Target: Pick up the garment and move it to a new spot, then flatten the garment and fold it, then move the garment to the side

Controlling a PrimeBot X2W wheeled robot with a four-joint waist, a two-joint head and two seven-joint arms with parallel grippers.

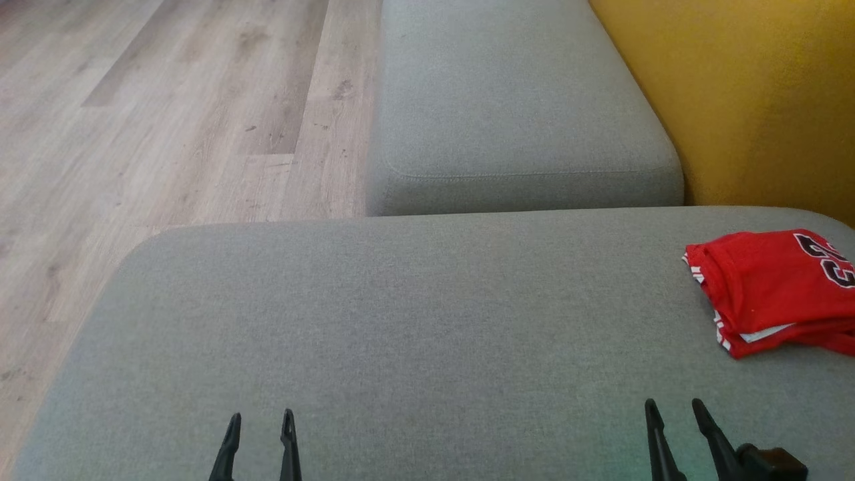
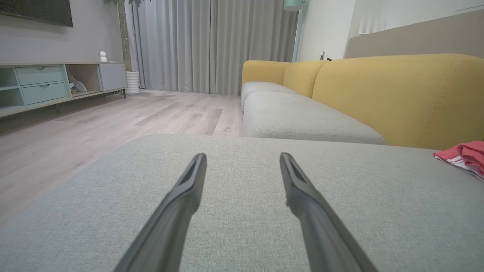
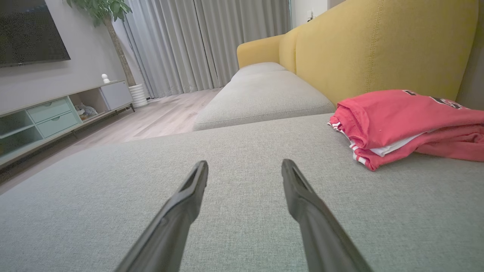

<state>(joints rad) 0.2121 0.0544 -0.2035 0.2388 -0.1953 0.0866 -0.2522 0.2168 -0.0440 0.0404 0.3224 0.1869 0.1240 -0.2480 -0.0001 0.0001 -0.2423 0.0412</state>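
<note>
We are seeing lots of bare room on the big grey cushion (image 1: 401, 321), across its middle and left. The folded red garment (image 1: 768, 294) is sitting at the right edge, taking up that corner. The yellow sofa back (image 1: 755, 100) is standing just behind it, blocking that side. The wooden floor (image 1: 167, 113) is lying open on the left.
</note>
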